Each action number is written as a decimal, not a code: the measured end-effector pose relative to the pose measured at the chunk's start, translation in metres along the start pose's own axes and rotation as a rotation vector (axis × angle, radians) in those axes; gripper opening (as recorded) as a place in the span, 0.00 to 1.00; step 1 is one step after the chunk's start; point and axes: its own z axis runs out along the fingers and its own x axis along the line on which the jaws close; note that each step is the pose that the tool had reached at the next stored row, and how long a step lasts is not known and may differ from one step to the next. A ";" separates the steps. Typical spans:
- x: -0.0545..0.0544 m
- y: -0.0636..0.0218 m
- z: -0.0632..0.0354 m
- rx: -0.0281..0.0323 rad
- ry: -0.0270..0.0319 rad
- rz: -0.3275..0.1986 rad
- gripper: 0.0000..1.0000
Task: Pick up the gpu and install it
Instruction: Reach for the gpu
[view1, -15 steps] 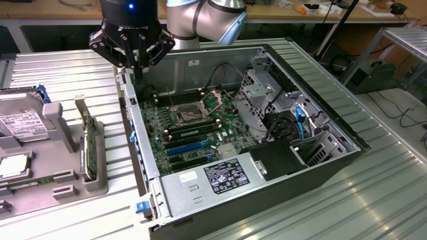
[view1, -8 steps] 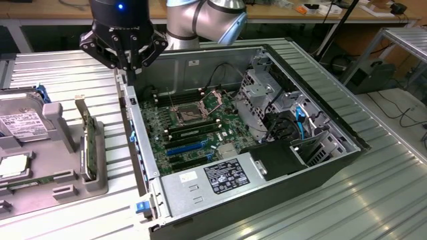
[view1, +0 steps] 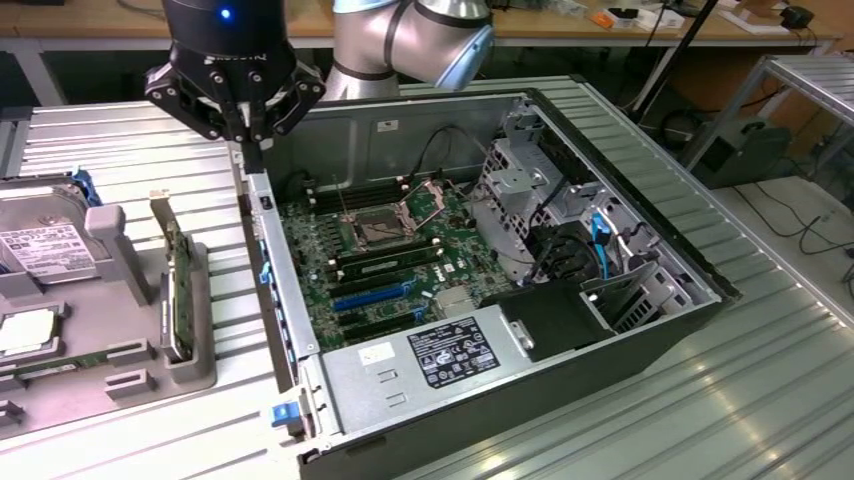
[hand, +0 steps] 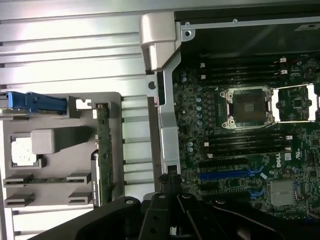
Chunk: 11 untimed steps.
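Pincer (view1: 250, 150) hangs shut and empty over the wall of the computer case (view1: 400, 375), while the graphics card (view1: 170, 285) stands on edge in a grey tray (view1: 120, 375) below and beside it, seemingly keeping its top edge grippable

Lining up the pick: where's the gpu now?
Exterior view's left: the gpu stands on edge in the grey tray, between the hard drive and the case.

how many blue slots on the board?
1. A long blue slot between the CPU socket and the power supply; a black slot with a blue latch beside it, nearer the supply. More may be hidden.
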 end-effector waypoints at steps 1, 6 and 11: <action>0.002 -0.0003 0.0000 0.0000 0.0000 0.000 0.10; 0.008 -0.0022 -0.0003 0.0000 0.0000 0.000 0.10; 0.019 -0.0043 -0.0007 0.0000 0.0000 0.000 0.10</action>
